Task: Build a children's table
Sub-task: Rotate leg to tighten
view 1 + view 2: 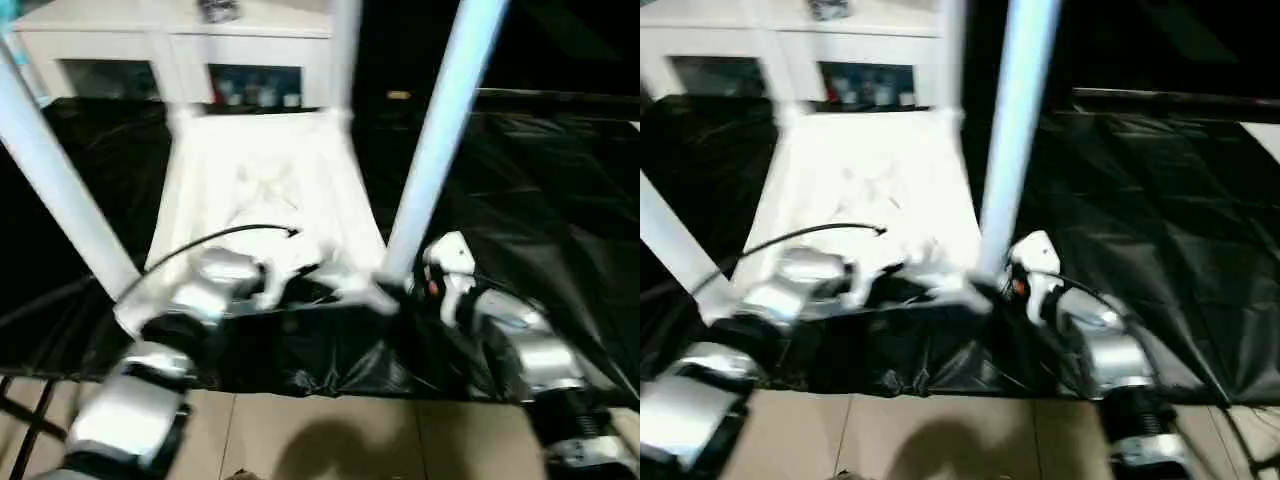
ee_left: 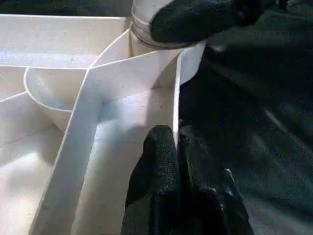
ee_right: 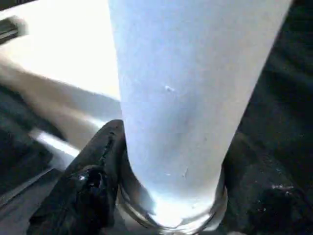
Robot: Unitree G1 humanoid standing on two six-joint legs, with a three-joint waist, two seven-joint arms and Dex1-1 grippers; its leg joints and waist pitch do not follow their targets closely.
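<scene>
The children's table lies upside down on a black sheet, its white ribbed top (image 1: 260,180) facing up. White tube legs stand in its corner sockets: a near right leg (image 1: 440,130), a near left leg (image 1: 55,180) and two far legs (image 1: 345,50). My left gripper (image 2: 175,134) is shut on the thin side rim (image 2: 176,93) of the top, close to the near right corner. My right gripper (image 1: 398,285) grips the base of the near right leg (image 3: 181,98). One black finger (image 3: 98,166) presses on each side of the tube, just above the socket.
A black sheet (image 1: 520,200) covers the floor under and around the table. A white cabinet (image 1: 170,40) with glass doors stands behind it. Beige tiles (image 1: 330,430) lie nearest to me. A black cable (image 1: 230,232) arcs over my left forearm.
</scene>
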